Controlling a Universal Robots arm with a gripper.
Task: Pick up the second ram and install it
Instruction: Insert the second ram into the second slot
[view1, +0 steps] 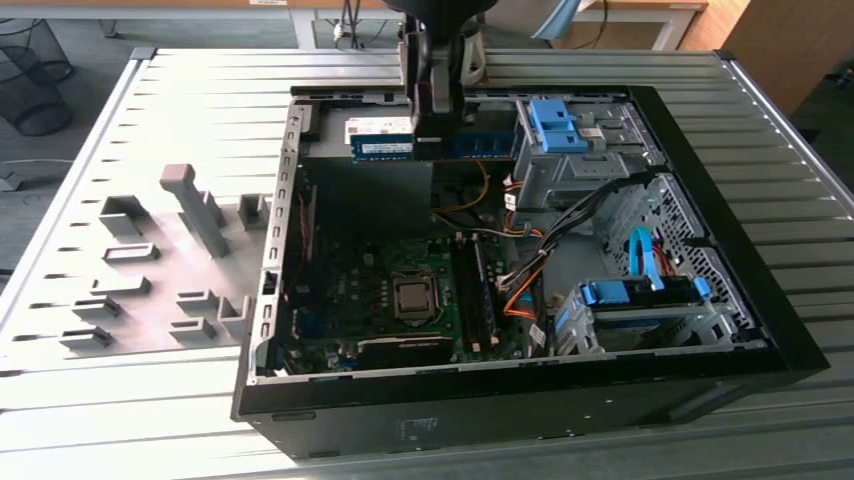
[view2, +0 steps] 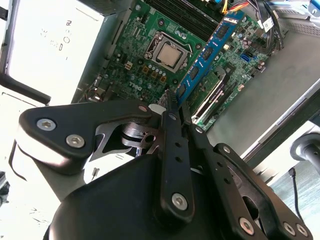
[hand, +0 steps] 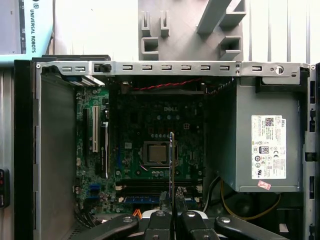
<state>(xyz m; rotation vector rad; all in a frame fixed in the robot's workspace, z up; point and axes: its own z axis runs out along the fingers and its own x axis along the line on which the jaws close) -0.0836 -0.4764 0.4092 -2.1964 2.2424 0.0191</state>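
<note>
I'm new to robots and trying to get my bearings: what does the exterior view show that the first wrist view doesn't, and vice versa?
The exterior view adds the blue drive-bay latches, a blue flat cable and a wire wastebasket beside the table. The first wrist view adds the white label on the grey power supply and the white expansion slots. Both share the pincer shut on the RAM stick, broadside outside, edge-on from the wrist, the processor socket and the grey holder blocks.
</note>
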